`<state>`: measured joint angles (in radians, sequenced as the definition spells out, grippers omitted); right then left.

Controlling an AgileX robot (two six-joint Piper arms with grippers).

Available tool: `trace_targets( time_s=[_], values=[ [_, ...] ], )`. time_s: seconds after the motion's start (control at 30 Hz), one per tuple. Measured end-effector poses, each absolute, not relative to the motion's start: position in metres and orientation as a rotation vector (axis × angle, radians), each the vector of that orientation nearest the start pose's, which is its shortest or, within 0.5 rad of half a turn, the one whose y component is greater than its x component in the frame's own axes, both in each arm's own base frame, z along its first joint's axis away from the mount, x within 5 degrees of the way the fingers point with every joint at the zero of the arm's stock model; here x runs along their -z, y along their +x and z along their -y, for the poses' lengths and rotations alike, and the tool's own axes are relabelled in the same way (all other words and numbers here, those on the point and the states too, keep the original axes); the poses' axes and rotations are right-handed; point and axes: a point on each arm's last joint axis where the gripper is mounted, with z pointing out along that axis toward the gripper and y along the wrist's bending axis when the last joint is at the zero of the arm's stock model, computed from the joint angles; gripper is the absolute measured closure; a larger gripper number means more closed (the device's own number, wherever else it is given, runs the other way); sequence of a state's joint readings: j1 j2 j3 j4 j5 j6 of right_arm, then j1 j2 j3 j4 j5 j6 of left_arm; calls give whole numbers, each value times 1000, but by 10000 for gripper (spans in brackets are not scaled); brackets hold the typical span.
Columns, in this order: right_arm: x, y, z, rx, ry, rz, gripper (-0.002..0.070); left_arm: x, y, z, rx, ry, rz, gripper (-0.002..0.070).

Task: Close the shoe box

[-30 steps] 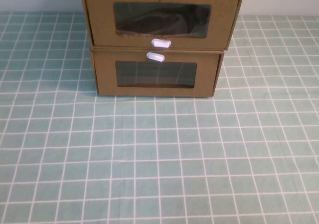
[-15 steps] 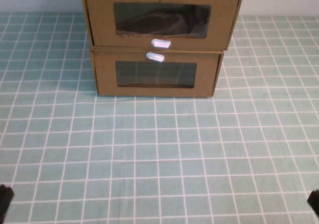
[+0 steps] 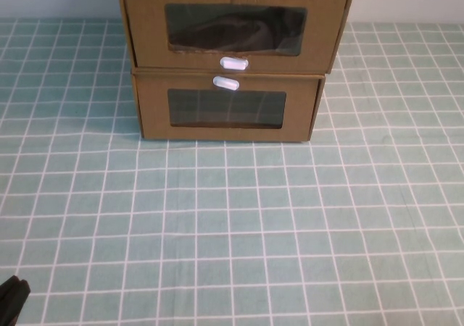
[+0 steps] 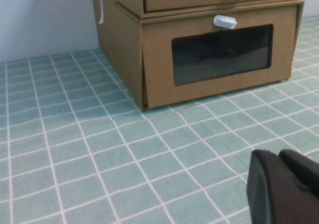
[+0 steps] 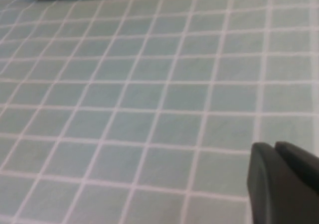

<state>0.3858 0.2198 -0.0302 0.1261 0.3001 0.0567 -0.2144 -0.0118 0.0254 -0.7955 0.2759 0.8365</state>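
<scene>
The shoe box (image 3: 232,27) is the top one of two stacked at the far middle of the surface (image 3: 239,224), drawer poking out a bit, so it wants a push. Left claw (image 3: 11,303) hangs at the near left corner; right claw (image 5: 284,184) low over the checked cloth. Both look pinched together, holding nothing. Plain wall (image 4: 45,15) behind.

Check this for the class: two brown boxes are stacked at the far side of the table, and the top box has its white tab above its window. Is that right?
Not quite. In the high view the top box has its white tab below its window; the bottom box has its tab above. The left gripper sits at the near left corner; the right gripper shows only in its wrist view.
</scene>
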Motion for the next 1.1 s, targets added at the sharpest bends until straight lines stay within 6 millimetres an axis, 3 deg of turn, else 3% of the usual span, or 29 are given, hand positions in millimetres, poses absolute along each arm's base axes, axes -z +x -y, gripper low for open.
trace_targets(
  time_s=[0.2, 0.3, 0.47, 1.1],
  values=[
    [-188, 59, -8, -114, -95, -1852, 688, -188, 49, 29, 281, 377, -1656, 680],
    [-182, 56, -4, -52, -55, -1812, 688, -188, 49, 29, 279, 379, -1656, 680],
    [-174, 53, -5, -70, -39, -1843, 688, -187, 49, 29, 280, 379, -1657, 680],
    [-173, 53, -5, -62, -57, -1849, 688, -187, 49, 29, 280, 379, -1657, 680]
  ],
)
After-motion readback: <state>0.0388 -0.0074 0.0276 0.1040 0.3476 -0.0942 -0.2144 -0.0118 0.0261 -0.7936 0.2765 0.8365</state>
